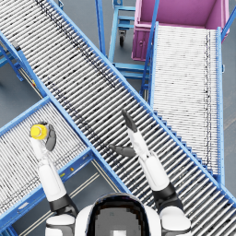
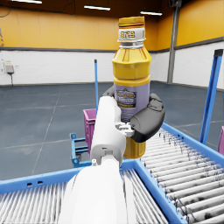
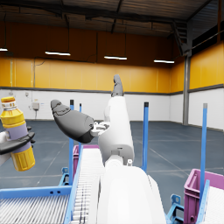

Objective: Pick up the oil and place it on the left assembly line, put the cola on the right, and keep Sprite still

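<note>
Blue-framed roller conveyors (image 1: 92,78)

Seen from above, the left hand (image 1: 49,138) grips the oil bottle (image 1: 38,132), of which mostly the round yellow cap shows. Hand and bottle are over the left assembly line (image 1: 18,161), a blue-framed roller conveyor, near its upper corner beside the long diagonal conveyor (image 1: 87,78). The bottle is held clear of the rollers. The right hand (image 1: 133,136) is over the diagonal conveyor, its dark fingers stretched straight and its thumb stuck out sideways, holding nothing. The right assembly line (image 1: 184,92) runs up the picture to a pink bin (image 1: 184,11). Grey floor (image 1: 14,97) shows between the frames.
</note>
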### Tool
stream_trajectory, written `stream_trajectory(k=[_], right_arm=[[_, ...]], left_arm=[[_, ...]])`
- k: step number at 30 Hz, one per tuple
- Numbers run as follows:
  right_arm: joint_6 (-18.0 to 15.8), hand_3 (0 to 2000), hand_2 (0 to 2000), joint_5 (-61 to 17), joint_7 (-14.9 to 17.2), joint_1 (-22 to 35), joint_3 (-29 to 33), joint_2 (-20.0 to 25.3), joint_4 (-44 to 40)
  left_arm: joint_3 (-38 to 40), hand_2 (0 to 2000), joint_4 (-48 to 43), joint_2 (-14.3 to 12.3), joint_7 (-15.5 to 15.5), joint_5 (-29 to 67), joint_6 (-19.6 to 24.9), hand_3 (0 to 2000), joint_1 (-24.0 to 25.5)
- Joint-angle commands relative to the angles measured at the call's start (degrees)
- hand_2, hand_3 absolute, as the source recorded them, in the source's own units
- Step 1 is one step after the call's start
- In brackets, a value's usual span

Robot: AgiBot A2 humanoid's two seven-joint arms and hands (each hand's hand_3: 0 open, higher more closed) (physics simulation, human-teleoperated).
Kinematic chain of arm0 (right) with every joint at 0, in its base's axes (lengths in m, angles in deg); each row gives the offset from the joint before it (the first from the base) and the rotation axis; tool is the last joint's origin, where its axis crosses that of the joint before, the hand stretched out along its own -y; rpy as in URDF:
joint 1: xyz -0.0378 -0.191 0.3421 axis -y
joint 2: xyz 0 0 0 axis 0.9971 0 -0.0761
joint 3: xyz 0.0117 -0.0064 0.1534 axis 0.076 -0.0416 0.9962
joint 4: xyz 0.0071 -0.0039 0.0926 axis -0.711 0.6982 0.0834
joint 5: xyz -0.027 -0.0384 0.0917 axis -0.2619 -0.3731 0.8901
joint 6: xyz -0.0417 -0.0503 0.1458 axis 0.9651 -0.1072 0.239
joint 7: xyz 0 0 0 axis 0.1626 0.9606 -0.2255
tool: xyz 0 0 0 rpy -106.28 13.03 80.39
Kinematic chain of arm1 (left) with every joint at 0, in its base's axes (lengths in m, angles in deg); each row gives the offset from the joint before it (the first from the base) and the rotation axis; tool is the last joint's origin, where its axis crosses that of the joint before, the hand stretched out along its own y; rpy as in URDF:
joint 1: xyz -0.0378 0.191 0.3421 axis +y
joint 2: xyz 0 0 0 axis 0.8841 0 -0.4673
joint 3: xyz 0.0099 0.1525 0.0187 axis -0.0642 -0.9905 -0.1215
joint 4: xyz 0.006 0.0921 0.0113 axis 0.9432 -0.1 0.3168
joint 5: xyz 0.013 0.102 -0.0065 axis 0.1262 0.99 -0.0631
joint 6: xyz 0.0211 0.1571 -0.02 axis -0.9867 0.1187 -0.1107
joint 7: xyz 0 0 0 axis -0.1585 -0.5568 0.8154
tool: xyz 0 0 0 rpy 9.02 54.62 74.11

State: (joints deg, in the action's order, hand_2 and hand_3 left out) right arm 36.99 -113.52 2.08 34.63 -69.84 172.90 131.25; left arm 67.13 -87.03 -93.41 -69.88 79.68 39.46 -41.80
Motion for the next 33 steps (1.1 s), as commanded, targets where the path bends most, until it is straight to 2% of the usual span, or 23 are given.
stream_trajectory(k=[1, 5, 7, 9, 10, 12, 14, 16, 17, 18, 22, 26, 31, 33], right_arm=[[0.0, 0, 0, 0.0, 0.0, 1.0, 0.28, 0.93, -1.02], [0.0, 0, 0, 0.0, 0.0, 1.46, -0.6, 1.99, -0.98], [0.0, 0, 0, 0.01, 0.0, 1.37, -1.6, 2.28, -1.24], [0.0, 0, 0, 0.0, 0.0, 0.95, -1.44, 2.28, -0.01], [0.0, 0, 0, 0.0, 0.0, 1.14, -1.92, 2.63, 0.0], [0.0, 0, 0, 0.01, 0.0, 1.28, -1.91, 3.11, 1.11], [0.0, 0, 0, 0.0, 0.0, 1.44, 1.76, 3.52, 2.35], [0.0, 0, 0, 0.0, 0.0, 2.05, 7.3, 4.47, 2.41], [0.0, 0, 0, 0.0, 0.0, 10.8, -7.08, -14.97, 2.28], [0.01, 0, 0, 0.04, 0.0, 3.87, 7.14, -0.15, 2.15], [0.0, 0, 0, 0.0, 0.0, 4.62, 12.83, -0.13, 2.13], [0.0, 0, 0, 0.01, 0.0, 5.28, 19.51, 0.27, 0.43], [0.0, 0, 0, 0.03, 0.0, 5.65, 24.5, 0.32, -0.23], [0.0, 0, 0, 0.04, 0.0, 4.79, 27.69, 0.33, -0.22]], left_arm=[[7.11, 0, 2.94, -0.63, -0.02, -0.01, -0.36, 1347, 0.75], [14.02, 0, 1.15, -0.21, -0.04, -0.03, -0.63, 40, 0.87], [17.53, 0, 0.7, 1.38, -0.06, -0.03, -0.78, 0, 0.03], [23.54, 0, -0.03, 6.26, -0.07, -0.03, -0.86, 0, -2.33], [24.84, 0, -1.26, 7.0, -0.07, -0.03, -0.88, 0, -2.55], [24.9, 0, -5.23, 6.79, -0.07, -0.05, -0.91, 0, -2.16], [22.27, 0, -7.97, 8.5, -0.07, -0.06, -0.93, 0, -2.72], [19.68, 0, -10.53, 8.96, -0.07, -0.06, -0.94, 0, -2.72], [19.02, 0, -11.05, 9.01, -0.07, -0.05, -0.94, 0, -3.0], [18.49, 0, -11.27, 9.07, -0.07, -0.04, -0.94, 0, -2.98], [12.65, 0, -12.17, 9.32, -0.07, -0.04, -0.94, 0, -2.99], [4.95, 0, -11.06, 11.11, -0.07, -0.03, -0.94, 0, -4.03], [-5.88, 0, -9.13, 14.5, -0.07, -0.01, -0.94, 0, -7.03], [-8.27, 0, -7.69, 14.4, -0.07, 0.0, -0.94, 0, -8.66]])
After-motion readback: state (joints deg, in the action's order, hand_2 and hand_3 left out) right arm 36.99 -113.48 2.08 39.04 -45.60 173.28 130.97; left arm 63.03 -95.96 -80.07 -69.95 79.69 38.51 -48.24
